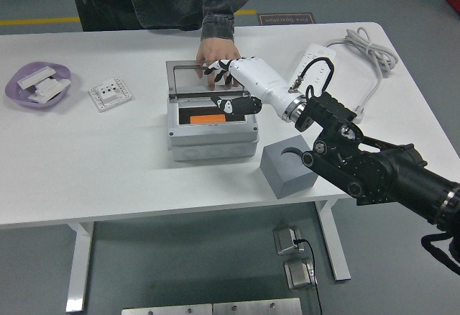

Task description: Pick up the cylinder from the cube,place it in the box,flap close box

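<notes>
The grey box (213,137) stands mid-table with its clear lid (188,79) swung back behind it. An orange cylinder (208,119) lies inside. My right hand (227,85), white with black fingertips, reaches over the box's back right corner. Its fingers (218,67) are spread over the lid's far part and its thumb hangs over the opening; it holds nothing. A person's hand (214,50) is behind the lid, just beside my fingers. The grey cube (290,165) stands right of the box with a round hole in its top. My left arm is out of view.
A purple dish (21,78) with white parts sits at the far left, and a white socket plate (110,93) is beside it. A white power strip (314,63) and its coiled cable (368,50) lie at the back right. The person stands at the table's far side.
</notes>
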You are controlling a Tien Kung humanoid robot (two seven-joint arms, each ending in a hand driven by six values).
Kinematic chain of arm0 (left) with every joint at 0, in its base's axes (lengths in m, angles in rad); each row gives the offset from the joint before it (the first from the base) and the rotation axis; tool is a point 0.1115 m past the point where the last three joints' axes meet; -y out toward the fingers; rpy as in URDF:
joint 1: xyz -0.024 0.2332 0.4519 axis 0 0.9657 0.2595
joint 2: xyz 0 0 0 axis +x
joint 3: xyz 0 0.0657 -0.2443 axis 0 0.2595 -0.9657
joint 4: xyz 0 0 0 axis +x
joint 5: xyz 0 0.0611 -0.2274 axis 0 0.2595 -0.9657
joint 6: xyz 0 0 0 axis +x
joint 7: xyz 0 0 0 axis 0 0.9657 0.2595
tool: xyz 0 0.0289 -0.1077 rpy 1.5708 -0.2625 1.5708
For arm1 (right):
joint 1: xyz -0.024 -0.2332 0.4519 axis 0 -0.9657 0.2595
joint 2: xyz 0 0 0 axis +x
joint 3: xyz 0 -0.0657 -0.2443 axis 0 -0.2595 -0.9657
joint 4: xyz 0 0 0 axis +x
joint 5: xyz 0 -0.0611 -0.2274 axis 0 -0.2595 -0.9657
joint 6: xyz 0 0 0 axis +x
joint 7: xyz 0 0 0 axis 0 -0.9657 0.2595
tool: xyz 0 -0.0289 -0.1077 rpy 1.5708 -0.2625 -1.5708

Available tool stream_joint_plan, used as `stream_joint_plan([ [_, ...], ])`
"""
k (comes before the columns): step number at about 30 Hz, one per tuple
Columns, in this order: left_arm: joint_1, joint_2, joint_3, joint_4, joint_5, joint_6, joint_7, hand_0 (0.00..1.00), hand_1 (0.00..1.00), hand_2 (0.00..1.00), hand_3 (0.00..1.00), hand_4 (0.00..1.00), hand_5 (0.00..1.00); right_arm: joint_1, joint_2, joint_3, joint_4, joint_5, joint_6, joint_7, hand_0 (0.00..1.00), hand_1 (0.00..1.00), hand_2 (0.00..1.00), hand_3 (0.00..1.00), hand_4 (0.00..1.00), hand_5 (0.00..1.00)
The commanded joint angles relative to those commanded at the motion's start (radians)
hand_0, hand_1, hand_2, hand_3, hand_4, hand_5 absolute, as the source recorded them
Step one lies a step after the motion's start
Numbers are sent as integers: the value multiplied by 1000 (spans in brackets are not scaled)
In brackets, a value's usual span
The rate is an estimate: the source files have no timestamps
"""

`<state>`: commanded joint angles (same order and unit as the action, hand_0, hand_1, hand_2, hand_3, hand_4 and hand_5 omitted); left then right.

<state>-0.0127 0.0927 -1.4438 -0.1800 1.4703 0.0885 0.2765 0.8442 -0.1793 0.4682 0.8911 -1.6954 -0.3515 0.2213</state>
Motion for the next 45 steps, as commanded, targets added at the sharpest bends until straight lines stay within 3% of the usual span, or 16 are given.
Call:
stream_joint_plan([
  [6, 3, -2, -4, 0, 7, -1, 2, 633, 643, 606, 616, 716, 303, -25, 0, -9, -32, 17, -16, 9, 704, 538, 634, 733, 637, 264],
  [14, 1, 6, -18, 0, 22, 0, 5, 632, 643, 604, 616, 714, 298, 15, -23, 62, 2, 4, -20, 9, 696, 538, 629, 731, 633, 262],
  [22, -5, 9, -11, 0, 20, -1, 6, 632, 642, 603, 617, 709, 292, 86, -1, 133, -122, 40, -10, 19, 692, 537, 627, 731, 631, 258],
  [26, -7, 10, -4, 0, 16, -2, 4, 632, 643, 602, 616, 708, 291, 92, 24, 126, -196, 57, -2, 24, 680, 534, 626, 730, 631, 258],
  [29, -8, 10, -1, 0, 12, -2, 1, 632, 643, 602, 616, 708, 291, 81, 33, 104, -216, 63, 1, 24, 680, 534, 626, 730, 631, 258],
  [45, -8, 4, 7, 0, 2, -1, -7, 631, 643, 603, 617, 706, 290, 13, -6, 19, -75, 81, -31, 34, 679, 528, 629, 732, 621, 240],
])
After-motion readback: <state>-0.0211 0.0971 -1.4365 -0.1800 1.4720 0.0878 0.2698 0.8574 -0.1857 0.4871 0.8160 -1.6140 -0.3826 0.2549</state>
